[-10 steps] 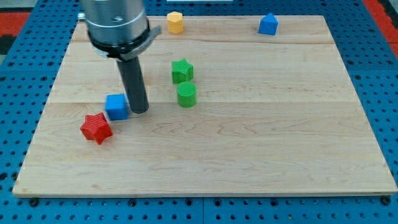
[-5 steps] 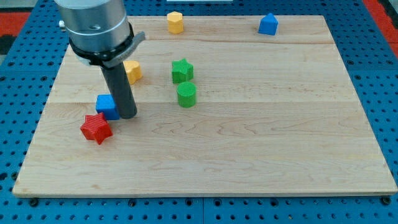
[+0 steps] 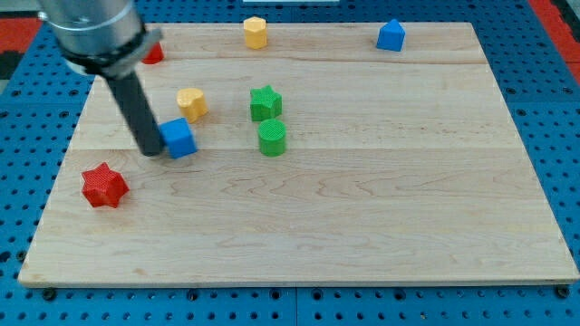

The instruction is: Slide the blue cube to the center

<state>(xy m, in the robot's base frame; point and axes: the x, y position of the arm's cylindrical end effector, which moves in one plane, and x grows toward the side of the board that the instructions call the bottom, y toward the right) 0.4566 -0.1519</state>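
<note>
The blue cube (image 3: 179, 139) sits on the wooden board (image 3: 362, 208), left of the middle and below a yellow block (image 3: 191, 103). My tip (image 3: 150, 151) stands on the board right against the cube's left side. The dark rod rises from it up to the arm's grey body at the view's top left.
A green star (image 3: 265, 102) and a green cylinder (image 3: 272, 138) stand to the right of the cube. A red star (image 3: 103, 186) lies at the lower left. A red block (image 3: 152, 52), a yellow hexagon (image 3: 256, 32) and a blue house-shaped block (image 3: 391, 35) sit along the top edge.
My tip went from the cube's right side to its left side. The blue cube shifted right and slightly up. The red star slid left.
</note>
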